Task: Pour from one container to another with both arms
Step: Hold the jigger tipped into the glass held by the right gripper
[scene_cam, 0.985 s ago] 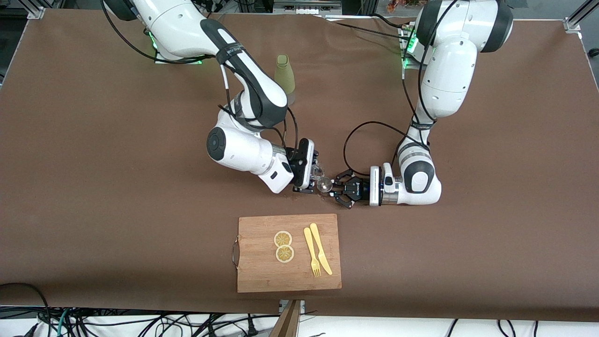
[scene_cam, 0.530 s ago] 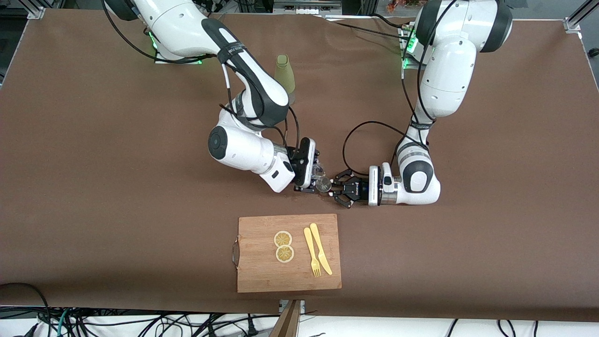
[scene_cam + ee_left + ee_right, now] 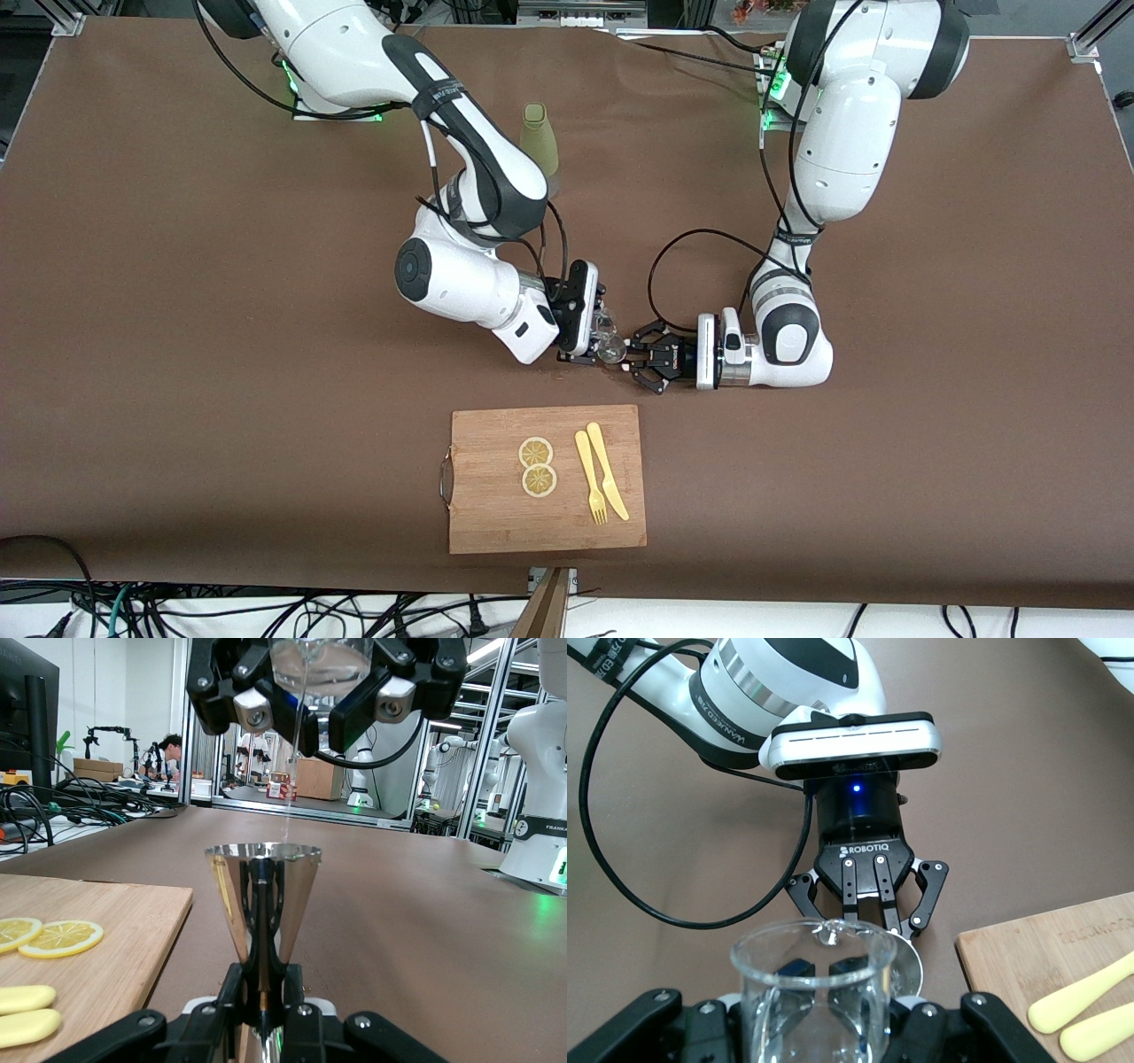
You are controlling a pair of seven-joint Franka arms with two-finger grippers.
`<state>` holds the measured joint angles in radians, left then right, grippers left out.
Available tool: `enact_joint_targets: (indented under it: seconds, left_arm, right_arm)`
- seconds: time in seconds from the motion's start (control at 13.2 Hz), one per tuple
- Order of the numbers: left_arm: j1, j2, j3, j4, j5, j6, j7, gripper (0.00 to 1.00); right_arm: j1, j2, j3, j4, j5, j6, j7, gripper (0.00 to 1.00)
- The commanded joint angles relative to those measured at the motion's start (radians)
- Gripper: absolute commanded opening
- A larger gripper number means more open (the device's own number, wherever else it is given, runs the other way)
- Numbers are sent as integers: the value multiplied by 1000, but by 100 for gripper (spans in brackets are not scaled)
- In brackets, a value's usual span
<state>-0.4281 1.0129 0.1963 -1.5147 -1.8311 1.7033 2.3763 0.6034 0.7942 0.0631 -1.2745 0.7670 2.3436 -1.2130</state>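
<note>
My right gripper point(image 3: 599, 340) is shut on the tiny clear glass cup point(image 3: 606, 330) and holds it tipped just above the silvery jigger point(image 3: 618, 355). My left gripper point(image 3: 634, 358) is shut on the jigger's narrow waist and keeps it upright a little above the table. In the left wrist view a thin clear stream falls from the glass cup point(image 3: 321, 665) into the round mouth of the jigger point(image 3: 263, 890). In the right wrist view the glass cup point(image 3: 813, 992) fills the foreground, with the jigger's rim point(image 3: 911, 964) and the left gripper point(image 3: 869, 920) below it.
A wooden cutting board point(image 3: 496, 523) lies nearer the front camera, carrying two lemon slices point(image 3: 537, 466) and a yellow fork and knife point(image 3: 601, 471). A tall olive-green bottle point(image 3: 538, 142) stands farther back, by the right arm's elbow.
Hardly anything differs. The left gripper with the jigger and the right hand have stayed where they were; the cup stays tipped over the jigger.
</note>
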Motion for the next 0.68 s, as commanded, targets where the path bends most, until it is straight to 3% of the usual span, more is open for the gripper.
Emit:
enact_joint_targets:
  seconds: [0.0,0.15,0.61]
  left_arm:
    - [-11,-17,-1,-16,-27,33,14,0]
    - [-11,-17,-1,-15,-27,33,14,0]
    - [-11,-17,-1,-15,-25,33,14,0]
  right_arm:
    - [6,10,1,24,0,9,20,0]
    - [4,6,0,24,64,28,6,0]
    - [-2,-4,1,24,141,36,-40,0]
